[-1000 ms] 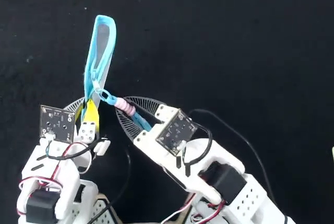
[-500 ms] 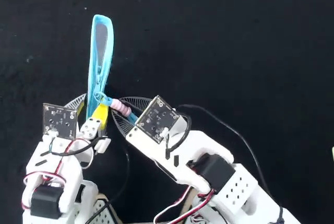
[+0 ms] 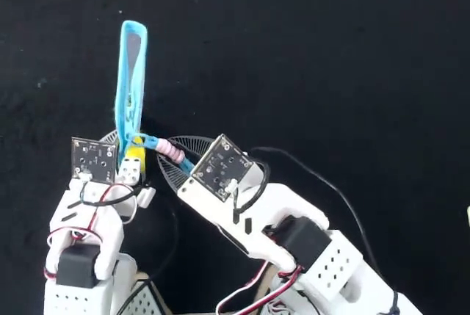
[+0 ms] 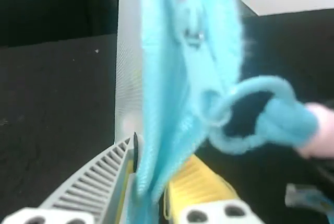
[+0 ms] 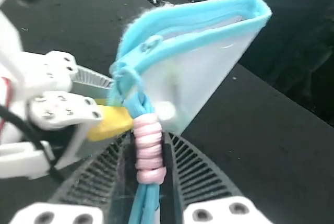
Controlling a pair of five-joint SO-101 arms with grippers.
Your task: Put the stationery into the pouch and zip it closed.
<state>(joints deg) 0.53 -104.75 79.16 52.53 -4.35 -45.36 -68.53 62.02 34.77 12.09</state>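
Item: blue pouch (image 3: 131, 73), with pale side panels; raised off the black table (image 3: 330, 73), standing on edge and seen edge-on and narrow from the high view; lower end held between the two arms, far end free.

Left tool (image 4: 151, 182): pressed onto the pouch's lower end, grey ribbed finger on one face, yellow pad on the other; serves as anchor.

Right tool (image 5: 148, 153): pinching the zip-pull cord (image 5: 128, 91), a blue looped cord; the grip sits on its pink wrap (image 5: 148, 148); cord runs up to the pouch's trim, just beside the left tool's grip.

Contents: whether the stationery lies inside cannot be told; fabric hides it.

Step in hand, as judged: the zipping stage, loading apparently done; the pouch looks flat and its mouth narrow, yet whether the teeth meet along the whole length cannot be told.

Next move calls for: the left tool to keep its clamp firm so that the pouch does not trail after the pull; the right tool to draw the cord along the line of the zip, not across it, lest the fabric twist or the slider jam; if the slider is already at its stop, both grips to let go only once the pouch is down on the table.
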